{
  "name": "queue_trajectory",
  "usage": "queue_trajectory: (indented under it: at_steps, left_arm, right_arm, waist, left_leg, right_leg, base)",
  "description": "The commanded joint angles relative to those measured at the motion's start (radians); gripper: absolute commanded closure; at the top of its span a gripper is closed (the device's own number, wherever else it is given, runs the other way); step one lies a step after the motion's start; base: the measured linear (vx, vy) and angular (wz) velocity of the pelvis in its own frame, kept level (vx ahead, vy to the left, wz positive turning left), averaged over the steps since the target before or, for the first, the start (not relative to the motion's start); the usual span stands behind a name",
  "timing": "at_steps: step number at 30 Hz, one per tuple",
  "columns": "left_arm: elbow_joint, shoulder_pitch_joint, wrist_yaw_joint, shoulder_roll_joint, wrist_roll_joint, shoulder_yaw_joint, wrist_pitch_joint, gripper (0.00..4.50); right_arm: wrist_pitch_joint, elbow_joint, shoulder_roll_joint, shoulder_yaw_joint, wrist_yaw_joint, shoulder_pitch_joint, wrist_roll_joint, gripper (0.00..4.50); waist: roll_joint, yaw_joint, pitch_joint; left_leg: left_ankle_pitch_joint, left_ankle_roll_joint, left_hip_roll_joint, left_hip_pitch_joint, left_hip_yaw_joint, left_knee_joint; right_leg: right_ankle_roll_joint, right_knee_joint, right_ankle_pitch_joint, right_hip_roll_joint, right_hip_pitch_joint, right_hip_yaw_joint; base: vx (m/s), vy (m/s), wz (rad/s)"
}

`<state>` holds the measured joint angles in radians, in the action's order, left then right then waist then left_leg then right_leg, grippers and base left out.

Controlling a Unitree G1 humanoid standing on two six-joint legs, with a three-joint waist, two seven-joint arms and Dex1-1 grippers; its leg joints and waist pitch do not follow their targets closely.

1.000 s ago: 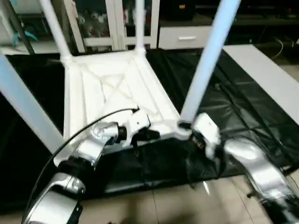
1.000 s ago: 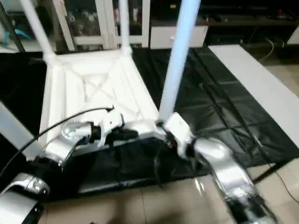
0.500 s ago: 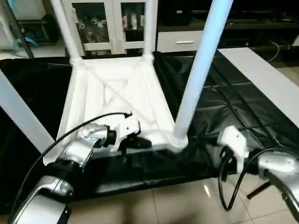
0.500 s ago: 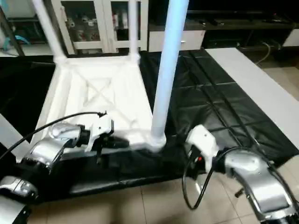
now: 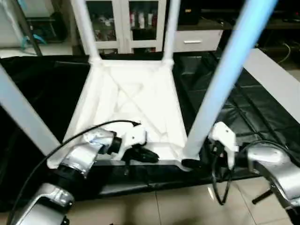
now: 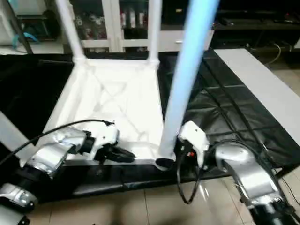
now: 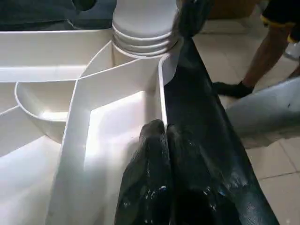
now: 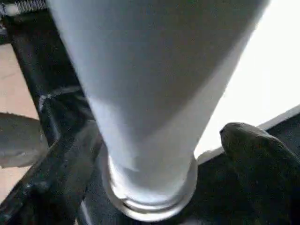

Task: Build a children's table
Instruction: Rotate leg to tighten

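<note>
Children's table (image 5: pixel 133 101) lies upside down on black sheet (image 5: pixel 243 112), all four legs socketed. Left gripper (image 5: pixel 149 156) clenched at near rim; right gripper (image 6: pixel 183 151) spread around near-right leg (image 5: pixel 220 89). Turning upright apparently remains.

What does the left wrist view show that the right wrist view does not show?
The left wrist view alone shows the left gripper shut against the rim of the tabletop, the ribs of its underside, and a person's foot on the tiled floor.

The right wrist view alone shows the right gripper open, a finger on each side of the leg, close above its base.

Both show that near leg seated in its corner socket and the black sheet under the table.
</note>
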<state>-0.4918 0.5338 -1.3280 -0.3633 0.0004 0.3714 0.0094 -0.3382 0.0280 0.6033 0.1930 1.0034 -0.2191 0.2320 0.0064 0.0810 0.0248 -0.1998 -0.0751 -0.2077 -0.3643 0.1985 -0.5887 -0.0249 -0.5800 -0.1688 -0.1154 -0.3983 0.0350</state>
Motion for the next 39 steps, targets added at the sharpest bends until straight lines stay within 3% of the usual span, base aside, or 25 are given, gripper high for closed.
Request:
queue_trajectory:
  at_steps: [1,3,4,5,7,11,16,17,22,24,29,33,34,38,39]
  left_arm:
    - [-0.015,-0.024,-0.009,0.001,0.074,0.094,-0.002,4.5]
    - [-0.015,-0.02,0.046,0.009,0.091,0.086,-0.003,4.5]
    - [-0.011,-0.017,0.066,0.012,0.095,0.082,0.014,4.08]
    - [-0.006,-0.015,0.068,0.012,0.095,0.081,0.024,3.97]
    - [-0.006,-0.013,0.072,0.009,0.106,0.084,0.014,3.92]
    - [-0.013,-0.016,0.066,0.004,0.121,0.096,0.005,3.92]
    - [-0.02,-0.017,0.07,0.016,0.113,0.1,0.021,3.92]
    - [-0.028,-0.013,0.081,0.024,0.111,0.094,0.021,4.19]
    - [-0.055,0.006,0.083,0.028,0.12,0.088,0.018,4.43]
    - [-0.056,0.007,0.081,0.027,0.12,0.087,0.018,4.43]
    - [-0.052,0.007,0.077,0.021,0.122,0.091,0.012,4.43]
    - [-0.044,-0.012,0.058,0.011,0.13,0.111,-0.046,4.43]
    - [-0.04,-0.016,0.053,0.009,0.13,0.114,-0.046,4.43]
    - [-0.032,-0.022,0.047,0.006,0.129,0.118,-0.045,4.43]
    - [-0.03,-0.023,0.048,0.006,0.129,0.117,-0.044,4.43]
  right_arm:
    - [0.017,0.013,-0.003,0.012,0.001,-0.028,-0.012,0.03]
    - [0.028,0.038,-0.006,0.021,0.003,-0.049,-0.016,0.03]
    - [0.039,0.059,-0.011,0.025,0.01,-0.062,-0.022,0.0]
    - [0.045,0.07,-0.012,0.026,0.015,-0.067,-0.026,0.0]
    - [0.051,0.08,-0.015,0.027,0.019,-0.071,-0.03,0.0]
    - [0.068,0.102,-0.02,0.03,0.03,-0.078,-0.039,0.0]
    - [0.087,0.119,-0.023,0.034,0.029,-0.081,-0.043,0.0]
    - [0.087,0.118,-0.023,0.034,0.028,-0.079,-0.043,0.0]
    - [0.097,0.13,-0.028,0.028,0.033,-0.084,-0.051,0.0]
    - [0.099,0.131,-0.029,0.027,0.033,-0.084,-0.051,0.0]
    - [0.123,0.14,-0.015,0.031,0.071,-0.082,-0.044,0.0]
    - [0.155,0.188,-0.011,0.039,0.106,-0.095,-0.05,0.0]
    - [0.163,0.199,-0.014,0.041,0.108,-0.099,-0.055,0.0]
    - [0.17,0.22,-0.022,0.043,0.123,-0.109,-0.055,0.0]
    - [0.173,0.227,-0.027,0.04,0.125,-0.112,-0.051,0.0]
  waist:
    - [-0.01,-0.009,-0.045]
    - [-0.014,-0.01,-0.045]
    - [-0.017,-0.009,-0.045]
    - [-0.016,-0.009,-0.045]
    - [-0.018,-0.01,-0.042]
    - [-0.018,-0.014,-0.043]
    - [-0.012,-0.022,-0.046]
    - [-0.013,-0.021,-0.045]
    - [-0.012,-0.021,-0.042]
    - [-0.012,-0.022,-0.041]
    - [-0.015,-0.023,-0.042]
    - [-0.016,-0.022,-0.044]
    - [-0.02,-0.023,-0.044]
    - [-0.017,-0.022,-0.043]
    - [-0.022,-0.02,-0.043]
  left_leg:
    - [-0.227,0.03,-0.021,0.014,-0.004,0.079]
    - [-0.227,0.031,-0.021,0.015,-0.003,0.078]
    - [-0.229,0.033,-0.02,0.015,-0.002,0.077]
    - [-0.233,0.032,-0.02,0.015,-0.002,0.077]
    - [-0.258,0.028,-0.019,0.012,-0.004,0.078]
    - [-0.245,0.025,-0.018,0.008,-0.006,0.079]
    - [-0.221,0.039,-0.018,0.008,-0.005,0.075]
    - [-0.228,0.041,-0.017,0.007,-0.004,0.075]
    - [-0.295,0.031,-0.017,0.014,-0.004,0.078]
    - [-0.309,0.024,-0.017,0.01,-0.007,0.081]
    - [-0.3,0.026,-0.019,0.008,-0.009,0.082]
    - [-0.269,0.041,-0.018,0.005,-0.007,0.078]
    - [-0.266,0.044,-0.018,0.004,-0.005,0.078]
    - [-0.268,0.045,-0.019,0.006,-0.005,0.078]
    - [-0.263,0.048,-0.02,0.005,-0.005,0.077]
  right_leg:
    - [0.218,0.049,-0.185,-0.015,0.035,-0.017]
    - [0.211,0.051,-0.188,-0.015,0.034,-0.018]
    - [0.209,0.052,-0.201,-0.016,0.033,-0.019]
    - [0.209,0.052,-0.211,-0.017,0.032,-0.019]
    - [0.18,0.059,-0.283,-0.018,0.031,-0.02]
    - [0.176,0.058,-0.275,-0.017,0.03,-0.019]
    - [0.212,0.05,-0.196,-0.013,0.032,-0.017]
    - [0.215,0.051,-0.202,-0.013,0.032,-0.017]
    - [0.197,0.064,-0.303,-0.015,0.024,-0.017]
    - [0.183,0.066,-0.338,-0.017,0.026,-0.017]
    - [0.176,0.064,-0.324,-0.017,0.026,-0.017]
    - [0.195,0.058,-0.272,-0.016,0.028,-0.016]
    - [0.197,0.059,-0.27,-0.016,0.028,-0.015]
    - [0.2,0.058,-0.281,-0.017,0.027,-0.016]
    - [0.2,0.056,-0.282,-0.018,0.027,-0.016]
  base:
    - [0.0,0.0,0.0]
    - [0.0,0.0,0.0]
    - [0.0,0.0,0.0]
    - [0.0,0.0,0.0]
    - [0.0,0.0,0.0]
    - [0.0,0.0,0.0]
    - [0.0,0.0,0.0]
    - [0.0,0.0,0.0]
    - [0.0,0.0,0.0]
    - [0.0,0.0,0.0]
    - [0.0,0.0,0.0]
    - [0.0,0.0,0.0]
    - [0.0,0.0,0.0]
    - [0.0,0.0,0.0]
    - [0.0,0.0,0.0]
